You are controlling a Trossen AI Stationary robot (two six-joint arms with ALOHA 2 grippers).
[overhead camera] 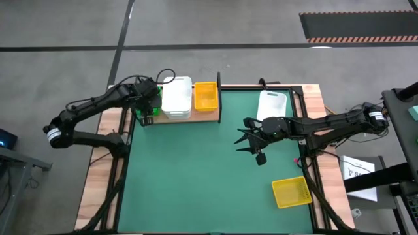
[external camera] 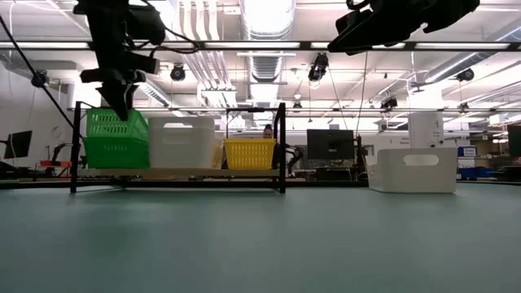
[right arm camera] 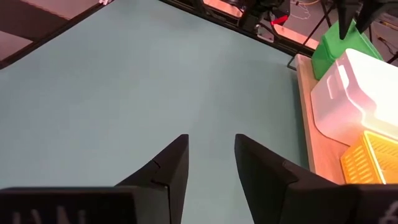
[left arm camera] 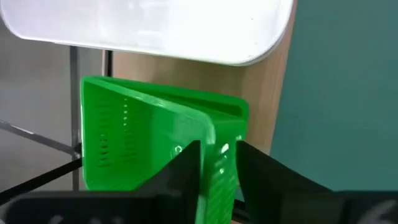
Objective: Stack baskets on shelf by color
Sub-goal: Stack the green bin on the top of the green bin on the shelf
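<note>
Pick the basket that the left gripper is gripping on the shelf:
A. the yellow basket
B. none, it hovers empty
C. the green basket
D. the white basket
C: in the left wrist view the left gripper is shut on the rim of the green basket, at the end of the shelf next to the white stack.

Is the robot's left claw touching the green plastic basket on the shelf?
Touching. In the left wrist view, the left gripper has its two dark fingers pinching the wall of the bright green perforated plastic basket.
</note>
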